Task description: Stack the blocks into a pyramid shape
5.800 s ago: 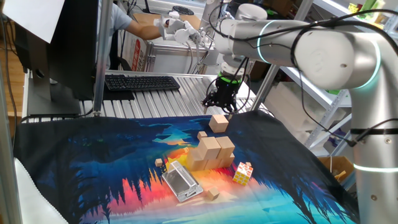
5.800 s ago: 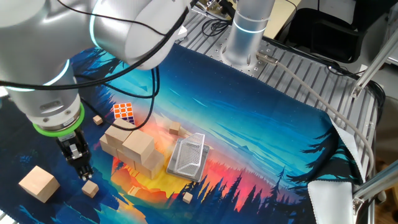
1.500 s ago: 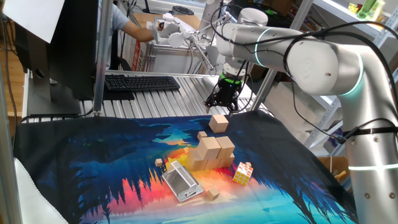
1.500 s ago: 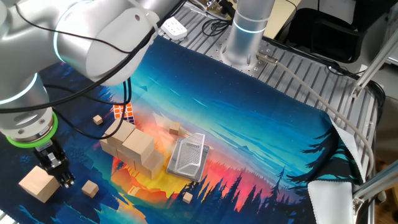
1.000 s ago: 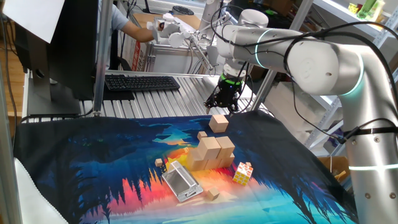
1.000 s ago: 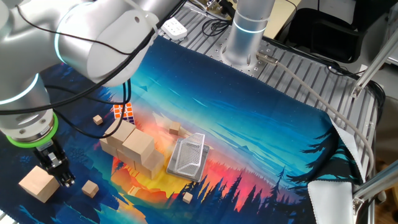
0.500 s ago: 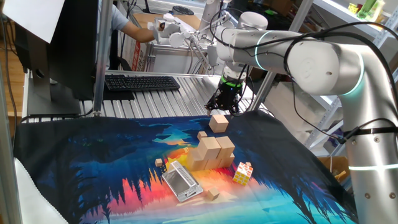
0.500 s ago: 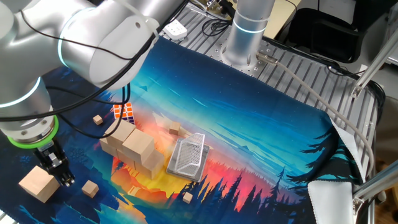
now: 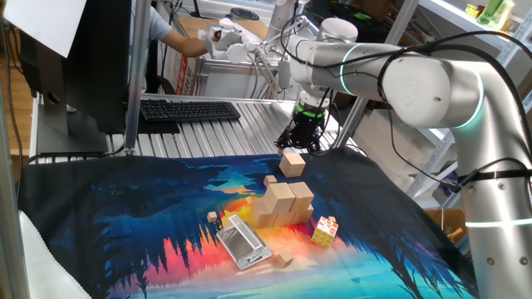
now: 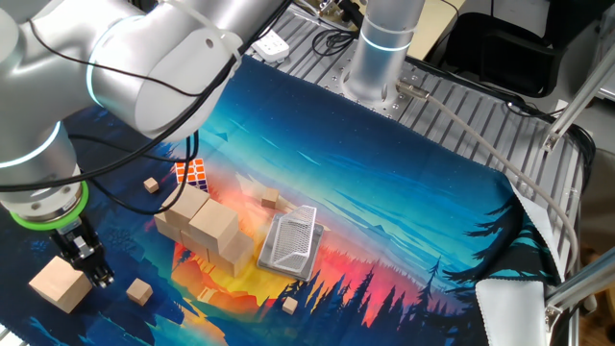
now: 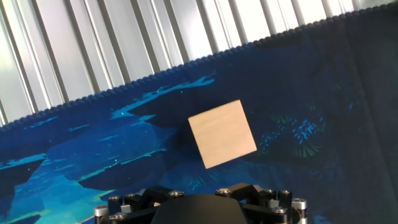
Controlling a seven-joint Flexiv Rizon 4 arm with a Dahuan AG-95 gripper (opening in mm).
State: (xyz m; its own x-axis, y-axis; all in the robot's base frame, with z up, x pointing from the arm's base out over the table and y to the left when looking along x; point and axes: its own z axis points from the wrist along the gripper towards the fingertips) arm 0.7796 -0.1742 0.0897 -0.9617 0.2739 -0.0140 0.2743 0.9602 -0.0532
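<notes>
The hand view looks straight down on a lone wooden block (image 11: pixel 222 134) lying flat on the dark blue printed mat (image 11: pixel 93 155), just ahead of the claw and turned slightly askew, near the mat's edge where the ribbed metal table (image 11: pixel 124 37) begins. In the other fixed view the claw (image 10: pixel 85 263) hangs just above and beside that block (image 10: pixel 61 284) without touching it, its jaws spread wide and empty. The stacked blocks (image 10: pixel 204 229) sit well off to one side of the claw, beside a metal grater (image 10: pixel 290 240).

Ribbed metal table (image 9: pixel 224 137), keyboard (image 9: pixel 189 110), shelving (image 9: pixel 465 58) behind
</notes>
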